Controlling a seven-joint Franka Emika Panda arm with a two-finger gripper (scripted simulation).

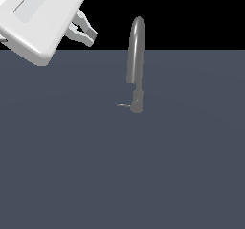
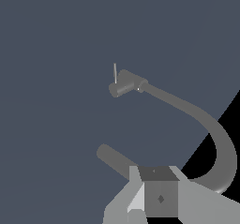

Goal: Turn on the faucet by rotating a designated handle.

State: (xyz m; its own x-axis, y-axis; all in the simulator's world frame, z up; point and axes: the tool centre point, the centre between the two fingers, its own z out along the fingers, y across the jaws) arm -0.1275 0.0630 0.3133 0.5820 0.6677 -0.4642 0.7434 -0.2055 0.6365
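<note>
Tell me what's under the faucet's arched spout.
Under the faucet spout there is only bare grey floor. The handle sticks out from the base, toward the exterior view's left. The gripper hangs apart. In the wrist view, it covers part of the spout's curve.

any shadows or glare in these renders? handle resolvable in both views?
Exterior view: flat lighting, no cast shadows or glare; handle is a faint sliver by the faucet base. Wrist view: equally flat, handle thin but sharp; gripper partly cropped.
</note>
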